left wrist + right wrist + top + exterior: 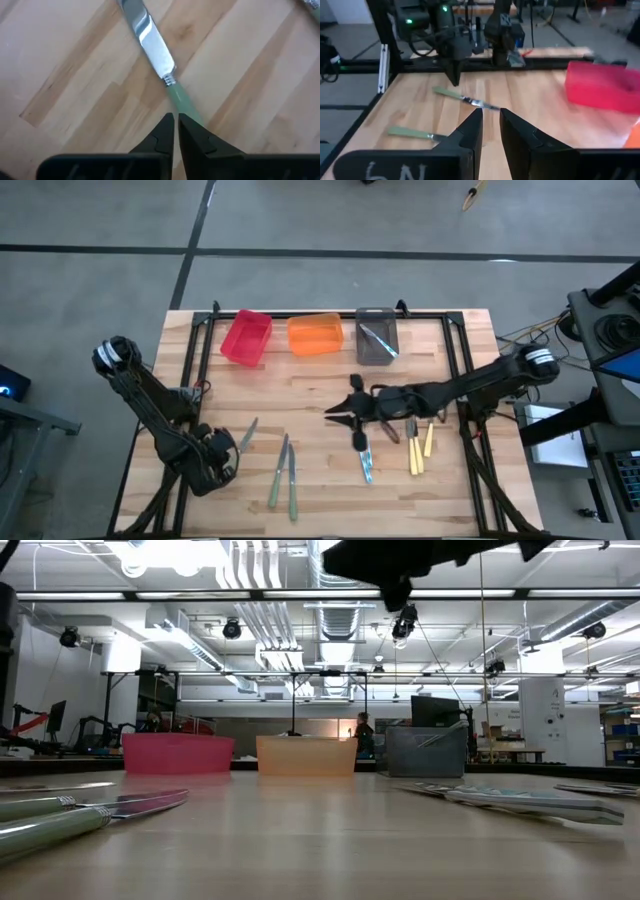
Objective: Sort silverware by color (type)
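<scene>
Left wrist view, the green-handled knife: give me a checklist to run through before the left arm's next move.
1. left gripper over the handle end of the green-handled knife: ok.
2. Firm grip on the handle: not yet; the fingers are almost together and the handle runs under their tips.
3. Knife flat on the table: ok.
4. right gripper mid-table, empty, apart from the left arm: ok.
5. Bins free: red bin and orange bin look empty, grey bin holds one utensil: ok.

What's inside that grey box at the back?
The grey box holds one light-blue-handled utensil, leaning diagonally. Nothing else shows; in the low view its walls hide the bottom.
</scene>
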Motion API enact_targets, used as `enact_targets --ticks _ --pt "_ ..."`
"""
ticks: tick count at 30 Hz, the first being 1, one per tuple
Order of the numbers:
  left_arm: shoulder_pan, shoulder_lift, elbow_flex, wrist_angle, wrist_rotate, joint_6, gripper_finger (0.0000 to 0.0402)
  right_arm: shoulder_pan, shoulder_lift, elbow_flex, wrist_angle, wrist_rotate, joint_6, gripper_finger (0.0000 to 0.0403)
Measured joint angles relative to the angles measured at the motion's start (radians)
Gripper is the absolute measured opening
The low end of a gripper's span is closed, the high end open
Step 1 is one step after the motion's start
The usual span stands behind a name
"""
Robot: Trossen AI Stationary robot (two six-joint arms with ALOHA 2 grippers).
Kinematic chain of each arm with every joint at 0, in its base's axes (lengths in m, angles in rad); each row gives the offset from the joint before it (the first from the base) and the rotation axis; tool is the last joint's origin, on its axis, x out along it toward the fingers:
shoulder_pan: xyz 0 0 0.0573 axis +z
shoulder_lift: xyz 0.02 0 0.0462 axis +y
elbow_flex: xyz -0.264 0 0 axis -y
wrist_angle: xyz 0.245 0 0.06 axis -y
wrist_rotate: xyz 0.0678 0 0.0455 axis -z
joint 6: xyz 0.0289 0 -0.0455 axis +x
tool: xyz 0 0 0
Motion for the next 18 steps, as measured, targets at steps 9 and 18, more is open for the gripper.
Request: enact_targets --ticks 9,18 --pt "-0.005 0.0 0.007 0.047 -0.226 0.129 0.0116 -0.003 0.221 0.245 -0.172 0.011 0.032 0.0056" --pt "-0.015 0.097 0.002 0.048 -0.301 0.168 0.0189 -0.002 0.339 0.434 -0.419 0.011 0.007 0.0056"
